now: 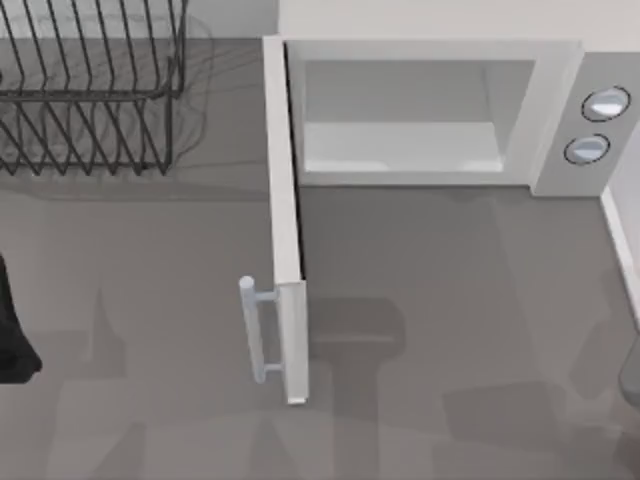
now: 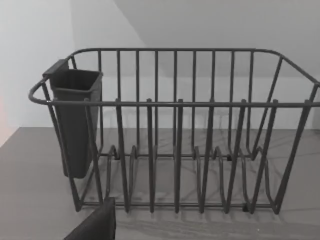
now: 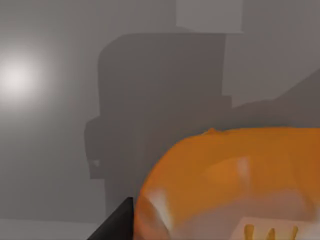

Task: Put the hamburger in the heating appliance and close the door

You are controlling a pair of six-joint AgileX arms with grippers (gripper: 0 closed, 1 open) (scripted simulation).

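The hamburger looms large and orange in the right wrist view, held above the grey table. My right gripper is shut on it, with one dark fingertip showing beside the bun. The white microwave stands at the back right of the table, its cavity bare. Its door is swung wide open toward the front, its pale bar handle facing left. My left arm is parked at the table's left edge, and one dark fingertip of its gripper points at the rack.
A dark wire dish rack with a cutlery cup stands at the back left. Two round knobs sit on the microwave's grey right panel. Part of my right arm shows at the right edge.
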